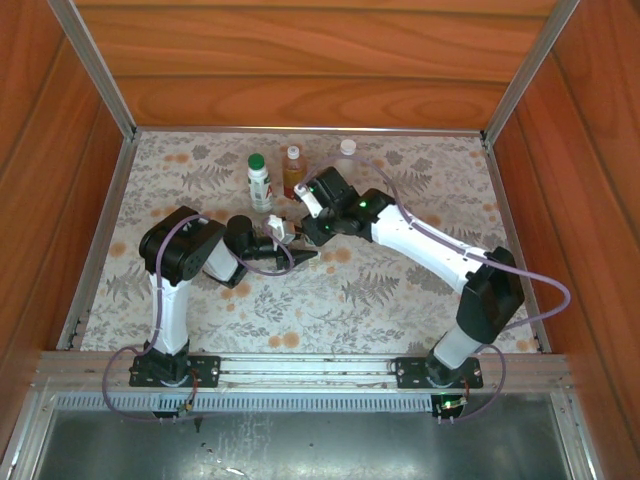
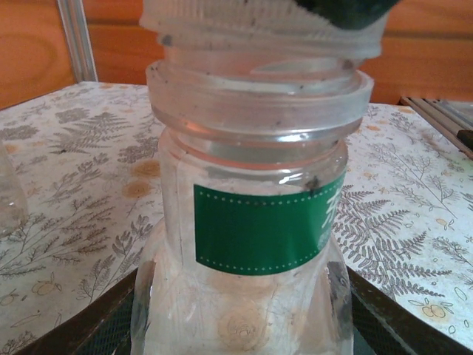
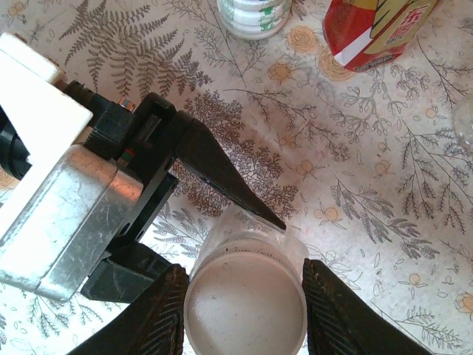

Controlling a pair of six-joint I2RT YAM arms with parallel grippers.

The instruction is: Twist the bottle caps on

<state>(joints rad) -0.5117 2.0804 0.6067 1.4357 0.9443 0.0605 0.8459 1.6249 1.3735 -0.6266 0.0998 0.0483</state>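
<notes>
A clear bottle [image 2: 251, 222] with a green label stands upright between the fingers [image 2: 103, 325] of my left gripper [image 2: 244, 333], which is part open around its lower body. A white ribbed bottle cap [image 2: 251, 26] sits on its neck, slightly tilted. From above, that cap [image 3: 245, 307] lies between the pads [image 3: 159, 318] of my right gripper [image 3: 245, 325], which is shut on its rim. The two grippers meet mid-table, left gripper [image 1: 285, 243] below right gripper [image 1: 308, 215].
At the back of the mat stand a white bottle with a green cap [image 1: 259, 180], an amber bottle [image 1: 292, 170] with a red label, and a short clear bottle [image 1: 347, 150]. Wooden walls enclose the table [image 1: 400, 290].
</notes>
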